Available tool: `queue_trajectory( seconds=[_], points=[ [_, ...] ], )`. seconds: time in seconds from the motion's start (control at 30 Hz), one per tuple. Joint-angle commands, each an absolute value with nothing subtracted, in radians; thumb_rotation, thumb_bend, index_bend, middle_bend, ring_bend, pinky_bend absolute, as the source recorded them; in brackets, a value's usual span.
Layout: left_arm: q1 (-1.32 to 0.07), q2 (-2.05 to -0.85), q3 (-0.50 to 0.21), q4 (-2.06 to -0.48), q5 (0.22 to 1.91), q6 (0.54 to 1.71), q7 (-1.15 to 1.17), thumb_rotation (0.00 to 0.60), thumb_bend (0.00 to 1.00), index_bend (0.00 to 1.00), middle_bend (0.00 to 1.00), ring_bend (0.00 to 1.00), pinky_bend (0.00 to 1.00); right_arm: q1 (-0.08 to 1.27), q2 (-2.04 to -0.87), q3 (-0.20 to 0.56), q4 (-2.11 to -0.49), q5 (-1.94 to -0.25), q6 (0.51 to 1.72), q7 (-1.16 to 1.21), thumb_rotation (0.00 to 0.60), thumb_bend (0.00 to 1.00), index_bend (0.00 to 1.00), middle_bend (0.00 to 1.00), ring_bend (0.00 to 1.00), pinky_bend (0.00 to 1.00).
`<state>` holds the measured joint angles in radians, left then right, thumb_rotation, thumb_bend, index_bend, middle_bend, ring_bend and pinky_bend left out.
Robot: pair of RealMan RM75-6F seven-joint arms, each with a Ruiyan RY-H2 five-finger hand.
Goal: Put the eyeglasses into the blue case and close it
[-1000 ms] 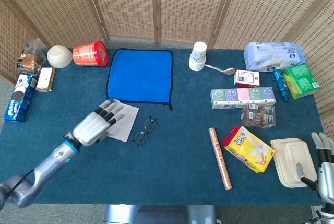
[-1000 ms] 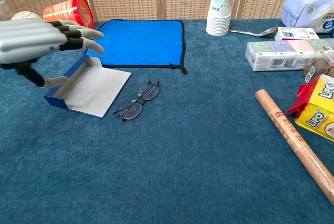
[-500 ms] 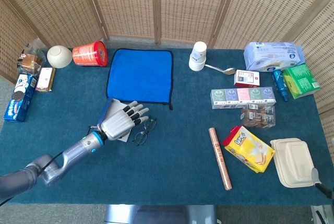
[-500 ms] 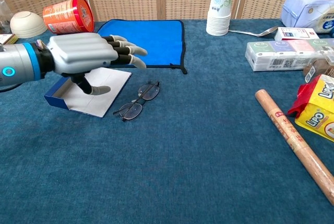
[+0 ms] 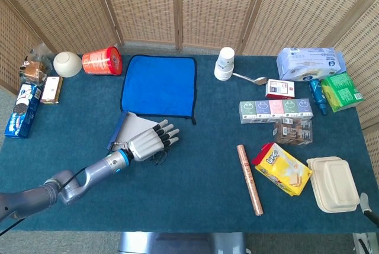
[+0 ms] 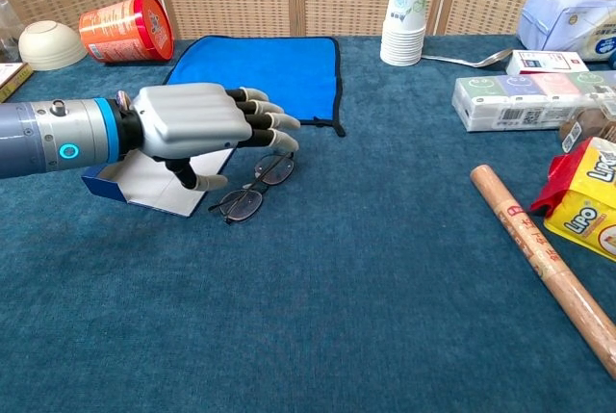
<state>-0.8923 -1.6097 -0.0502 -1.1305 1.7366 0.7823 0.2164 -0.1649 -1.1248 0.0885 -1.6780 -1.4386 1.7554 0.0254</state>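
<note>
Wire eyeglasses (image 6: 252, 188) under left robot hand (image 6: 197, 126)

The eyeglasses (image 6: 252, 188) lie just right of the open case (image 6: 154, 180), under the left robot hand (image 6: 197, 129).

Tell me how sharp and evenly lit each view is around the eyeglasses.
Head view: even, soft light, no glare; the eyeglasses are small and mostly hidden under the left hand. Chest view: eyeglasses crisp, thin frame readable, left hand sharp, only faint shadow on the cloth.
</note>
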Motion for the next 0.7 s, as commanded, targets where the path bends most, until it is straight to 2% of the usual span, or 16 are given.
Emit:
queue_trajectory(
  seconds=[0.03,0.7],
  points=[
    [-0.898,-1.627,-0.047,-1.115,1.733,0.793,0.227,0.6,0.38,0.08,0.0,0.0,0.0,-0.168,-1.125,0.089,-1.678,-1.438,1.757,0.028,0.6,0.38,0.0,0.04,0.0,0.05],
    [-0.956,-1.7,-0.037,-1.11,1.72,0.81,0.233,0.6,0.38,0.07,0.0,0.0,0.0,-0.199,-1.123,0.091,-1.663,-1.432,1.773,0.058,0.6,0.38,0.0,0.04,0.0,0.05]
  ],
)
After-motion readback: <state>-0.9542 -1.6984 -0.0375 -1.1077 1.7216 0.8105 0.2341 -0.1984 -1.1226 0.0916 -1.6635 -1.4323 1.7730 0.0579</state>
